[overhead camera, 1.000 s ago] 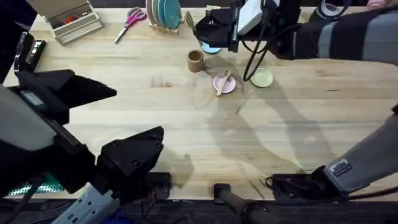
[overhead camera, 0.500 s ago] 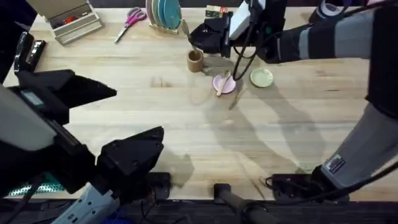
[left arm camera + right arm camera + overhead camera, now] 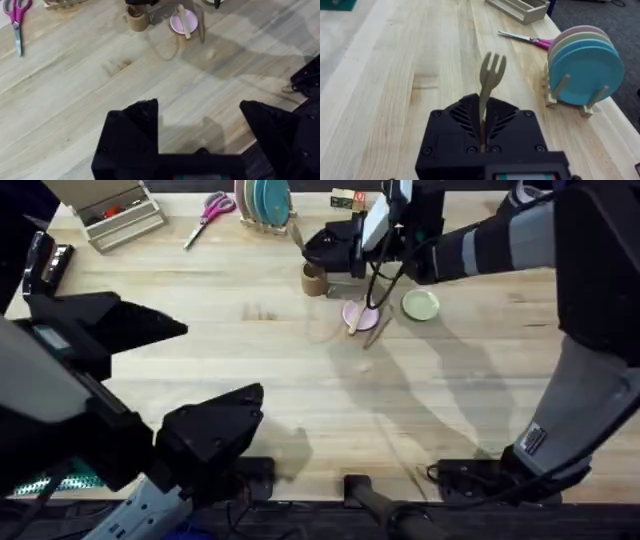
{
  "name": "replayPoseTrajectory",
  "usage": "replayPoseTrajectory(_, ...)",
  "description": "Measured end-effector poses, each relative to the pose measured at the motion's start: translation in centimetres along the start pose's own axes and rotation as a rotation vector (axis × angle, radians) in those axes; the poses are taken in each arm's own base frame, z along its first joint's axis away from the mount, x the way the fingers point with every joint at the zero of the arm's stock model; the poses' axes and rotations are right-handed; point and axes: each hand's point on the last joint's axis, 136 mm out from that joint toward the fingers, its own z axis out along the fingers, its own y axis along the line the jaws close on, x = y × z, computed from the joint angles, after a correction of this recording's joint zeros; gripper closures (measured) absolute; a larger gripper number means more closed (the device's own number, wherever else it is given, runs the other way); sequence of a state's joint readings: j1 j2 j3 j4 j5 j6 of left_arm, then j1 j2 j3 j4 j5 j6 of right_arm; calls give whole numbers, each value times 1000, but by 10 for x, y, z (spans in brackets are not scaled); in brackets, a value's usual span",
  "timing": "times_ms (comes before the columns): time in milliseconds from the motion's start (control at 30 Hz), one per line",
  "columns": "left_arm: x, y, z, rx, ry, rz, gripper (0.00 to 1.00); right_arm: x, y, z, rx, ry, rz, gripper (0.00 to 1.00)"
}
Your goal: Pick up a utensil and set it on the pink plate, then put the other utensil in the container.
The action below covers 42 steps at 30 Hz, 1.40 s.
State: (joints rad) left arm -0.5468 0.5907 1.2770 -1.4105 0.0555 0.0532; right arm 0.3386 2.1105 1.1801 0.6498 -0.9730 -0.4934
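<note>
The wooden spoon [image 3: 358,316] lies across the small pink plate [image 3: 368,310], also seen as the spoon [image 3: 184,22] on the pink plate [image 3: 176,23] in the left wrist view. The brown cup [image 3: 314,279] stands just left of the plate. My right gripper [image 3: 328,248] hovers right behind the cup, shut on the wooden fork [image 3: 491,67]. The fork's tines point away from the gripper [image 3: 482,120]. My left gripper [image 3: 200,125] is open with nothing in it, raised over the table's near side, far from the cup [image 3: 135,18].
A yellow-green plate [image 3: 420,304] sits right of the pink one. At the table's back are a rack of plates [image 3: 262,202], pink-handled scissors [image 3: 210,208] and a grey tray [image 3: 110,212]. The rack [image 3: 585,70] is close to the right gripper.
My right gripper has lowered the fork just behind the cup. The spoon, plate and left arm have stayed put.
</note>
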Motion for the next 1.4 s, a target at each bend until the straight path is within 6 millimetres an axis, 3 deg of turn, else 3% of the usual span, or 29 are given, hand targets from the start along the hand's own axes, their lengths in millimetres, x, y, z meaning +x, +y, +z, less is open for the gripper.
replayPoseTrajectory(167,0,0,0,0,0,0,7,5,1,1,-2,5,12,910)
replayPoseTrajectory(267,0,0,0,0,0,0,7,6,1,1,-3,6,24,781)
replayPoseTrajectory(533,0,0,0,0,0,0,7,5,0,1,-1,1,53,647)
replayPoseTrajectory(633,0,0,0,0,0,0,7,-4,-5,2,10,-24,66,418)
replayPoseTrajectory(733,0,0,0,0,0,0,7,-15,-12,2,20,-49,88,40)
replayPoseTrajectory(767,0,0,0,0,0,0,7,-18,-13,2,21,-53,100,14)
replayPoseTrajectory(933,0,0,0,0,0,0,7,-37,-16,-2,26,-74,157,3)
replayPoseTrajectory(1233,0,0,0,0,0,0,7,-109,-17,-24,53,-131,149,4)
replayPoseTrajectory(1400,0,0,0,0,0,0,6,-127,-16,-37,99,-88,209,3)
